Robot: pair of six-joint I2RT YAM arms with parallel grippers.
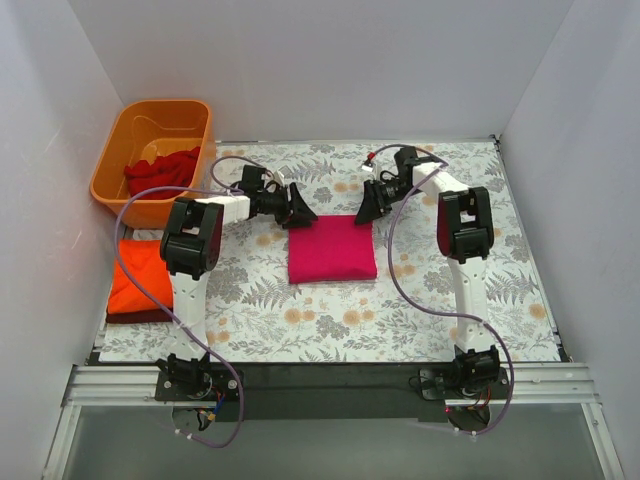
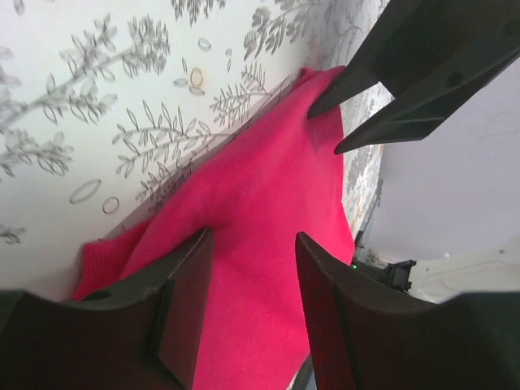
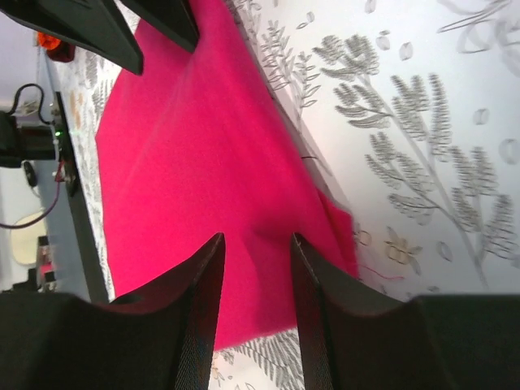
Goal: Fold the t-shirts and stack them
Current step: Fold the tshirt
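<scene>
You have the magenta-pink t-shirt lying folded into a neat rectangle at the middle of the desk, with both arms reaching to its far edge. The left tool stands at the far-left corner and the right tool at the far-right corner, each released, jaws apart with flat cloth showing between them. Whether the fingertips touch the fabric cannot be told from these views. The main hazard is a shallow pinch: if either tool closes on the top layer alone, a lift would peel the fold open. If one side closes ahead of the other, expect the rectangle to be dragged askew. The two tools sit near each other, so any inward motion risks contact between them. The orange tee rests on a dark maroon one at the desk's left edge, beside the left arm. A careless transfer there could knock that stack. A red tee lies unfolded in the orange tub.
</scene>
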